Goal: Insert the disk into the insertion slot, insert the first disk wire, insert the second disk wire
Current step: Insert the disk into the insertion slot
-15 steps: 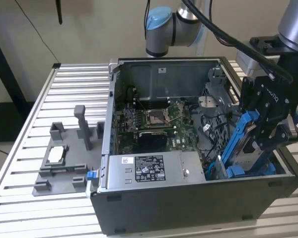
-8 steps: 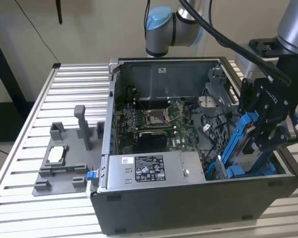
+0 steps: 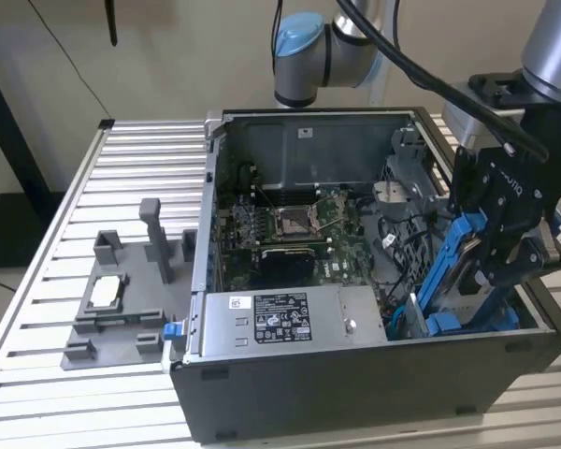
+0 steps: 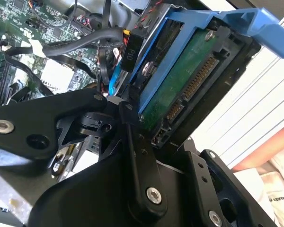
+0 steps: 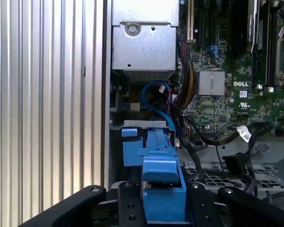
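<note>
The black claw (image 3: 497, 262) clamps the blue-bracketed silver hard drive (image 3: 453, 281), tilted at four o'clock in the exterior view, its low end at the grey sheet-metal drive cage (image 5: 132, 124). Squaring it with the cage before pressing seems wisest.

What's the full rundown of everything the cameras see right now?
disk: one, blue bracket, tilted inside the case at the exterior view's right
case: one, dark, open, on the table
power supply: one, grey, labelled, along the case's near wall
motherboard: one, green, inside the case
cables: several, black, loose over the motherboard
tray: one, grey, on the table, at the exterior view's left of the case
table: one, silver, slatted
arm: one, grey and blue, behind the case
pincer: one, black, shut on the disk
</note>
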Action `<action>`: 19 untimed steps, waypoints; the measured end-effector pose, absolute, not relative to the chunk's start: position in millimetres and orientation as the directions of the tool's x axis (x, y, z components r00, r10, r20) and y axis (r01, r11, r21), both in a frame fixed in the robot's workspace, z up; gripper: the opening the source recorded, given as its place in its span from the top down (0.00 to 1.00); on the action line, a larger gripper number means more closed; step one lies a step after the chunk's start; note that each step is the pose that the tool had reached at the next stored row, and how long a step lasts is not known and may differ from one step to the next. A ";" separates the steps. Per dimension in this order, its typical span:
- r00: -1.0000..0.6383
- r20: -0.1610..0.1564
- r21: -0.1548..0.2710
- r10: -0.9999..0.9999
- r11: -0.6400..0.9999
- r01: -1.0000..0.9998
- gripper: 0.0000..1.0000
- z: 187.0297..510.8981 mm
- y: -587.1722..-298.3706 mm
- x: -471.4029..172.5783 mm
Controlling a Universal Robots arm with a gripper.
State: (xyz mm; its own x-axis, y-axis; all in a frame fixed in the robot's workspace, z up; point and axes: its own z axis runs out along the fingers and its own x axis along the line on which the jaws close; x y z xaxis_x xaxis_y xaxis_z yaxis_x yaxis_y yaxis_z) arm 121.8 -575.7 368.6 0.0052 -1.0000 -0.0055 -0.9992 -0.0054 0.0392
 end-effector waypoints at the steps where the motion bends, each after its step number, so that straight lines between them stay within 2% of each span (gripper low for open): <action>1: 0.005 -0.005 0.039 -1.000 -0.005 -0.999 0.57 369.1 -575.7 121.8; 2: 0.005 -0.005 0.039 -1.000 -0.005 -0.999 0.57 369.6 -575.7 121.7; 4: 0.005 -0.005 0.039 -1.000 -0.005 -0.999 0.45 370.6 -575.6 121.8; 6: 0.005 -0.005 0.039 -1.000 -0.005 -0.999 0.45 371.3 -575.6 121.8; 7: 0.005 -0.005 0.039 -1.000 -0.005 -0.999 0.39 372.0 -575.6 121.8; 10: 0.005 -0.005 0.039 -1.000 -0.005 -0.999 0.37 378.3 -575.6 121.8; 11: 0.005 -0.005 0.039 -1.000 -0.005 -0.999 0.31 382.2 -575.5 121.8; 19: 0.004 -0.014 0.039 -1.000 -0.004 -0.999 0.31 400.7 -571.6 119.1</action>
State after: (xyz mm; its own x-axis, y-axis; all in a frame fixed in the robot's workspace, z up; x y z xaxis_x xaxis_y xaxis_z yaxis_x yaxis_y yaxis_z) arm 119.1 -571.6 400.7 0.0038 -0.9999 -0.0138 -0.9992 -0.0043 0.0390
